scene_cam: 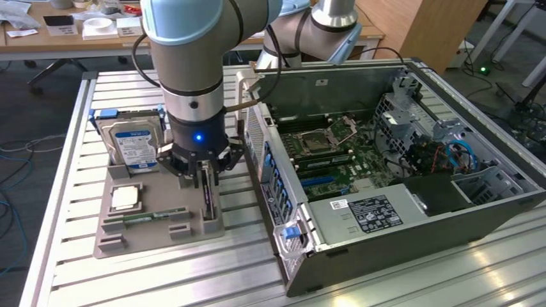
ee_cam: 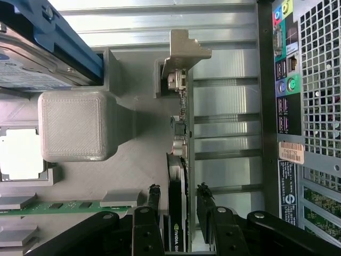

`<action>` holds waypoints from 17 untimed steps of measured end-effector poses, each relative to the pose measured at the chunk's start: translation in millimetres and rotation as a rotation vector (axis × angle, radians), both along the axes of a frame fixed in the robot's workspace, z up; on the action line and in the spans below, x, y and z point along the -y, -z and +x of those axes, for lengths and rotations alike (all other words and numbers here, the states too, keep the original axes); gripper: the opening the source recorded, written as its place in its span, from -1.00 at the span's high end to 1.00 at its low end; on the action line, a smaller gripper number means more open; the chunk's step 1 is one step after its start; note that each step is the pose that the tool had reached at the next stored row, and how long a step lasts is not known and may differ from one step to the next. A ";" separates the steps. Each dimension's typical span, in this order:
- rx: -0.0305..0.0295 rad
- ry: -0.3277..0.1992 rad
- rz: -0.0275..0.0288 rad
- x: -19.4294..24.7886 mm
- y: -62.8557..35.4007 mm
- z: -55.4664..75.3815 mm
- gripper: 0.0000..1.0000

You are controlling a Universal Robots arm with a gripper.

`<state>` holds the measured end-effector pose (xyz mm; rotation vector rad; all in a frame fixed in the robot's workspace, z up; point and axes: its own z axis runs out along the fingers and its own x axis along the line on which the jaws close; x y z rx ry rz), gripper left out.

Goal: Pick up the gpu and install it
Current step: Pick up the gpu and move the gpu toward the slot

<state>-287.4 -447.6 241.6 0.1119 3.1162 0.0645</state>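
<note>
The thin flat black gpu (scene_cam: 207, 195) (ee_cam: 177, 213) has a silvery edge and small green-white markings. The black metal gripper (scene_cam: 203, 179) (ee_cam: 178, 188) sits below a blue light. The matte grey plastic tray (scene_cam: 158, 240) carries a slim green memory stick (scene_cam: 149, 217) and a boxy silver hard drive (scene_cam: 130, 144) with a blue-white label. The ribbed metal table (scene_cam: 128, 281) is silvery, and the dark grey computer case (scene_cam: 392, 256) has a green motherboard (scene_cam: 341, 163).

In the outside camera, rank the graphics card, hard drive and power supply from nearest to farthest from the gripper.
1. Graphics card: standing in the gray tray, between the jaws of the gripper.
2. Hard drive: upright at the tray's far end, exterior view's left.
3. Power supply: inside the open computer case, exterior view's right.
</note>
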 end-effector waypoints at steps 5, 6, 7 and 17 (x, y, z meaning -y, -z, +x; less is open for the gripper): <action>0.0009 -0.003 0.0185 -0.1 0.0 -0.4 0.18; 0.0009 -0.003 0.0185 -0.1 0.1 -0.4 0.18; 0.0010 -0.004 0.0187 0.0 0.2 -0.4 0.18; 0.0005 -0.011 0.0183 0.1 5.1 -0.4 0.18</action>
